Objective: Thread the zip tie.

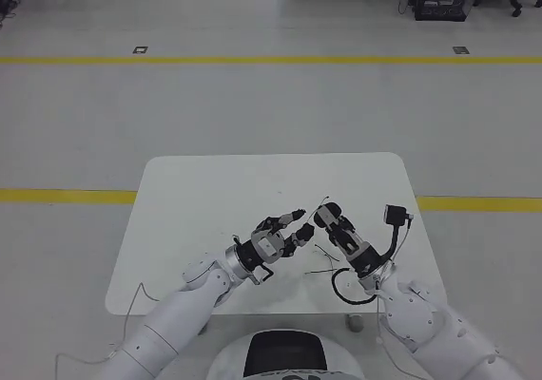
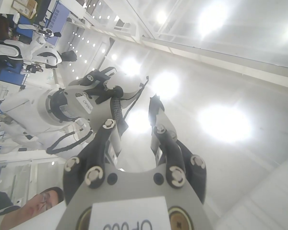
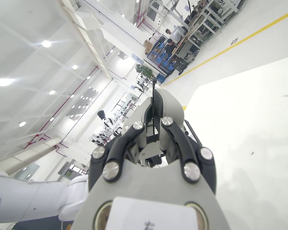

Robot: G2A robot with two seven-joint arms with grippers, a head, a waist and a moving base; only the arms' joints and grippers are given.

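A black zip tie (image 3: 154,96) stands up between the fingers of my right gripper (image 3: 153,111), which is shut on it. In the top view the right gripper (image 1: 326,217) hovers over the middle of the white table (image 1: 204,190), close to my left gripper (image 1: 297,231). In the left wrist view the left gripper (image 2: 136,111) is open, its two fingers apart. The zip tie (image 2: 136,96) slants across the gap just beyond them, and its lower end is hidden behind one finger pad (image 2: 116,111).
Loose black zip ties (image 1: 323,258) lie on the table below the two grippers, near the front edge. A black cable (image 1: 352,290) loops by the right wrist. The far half of the table is bare.
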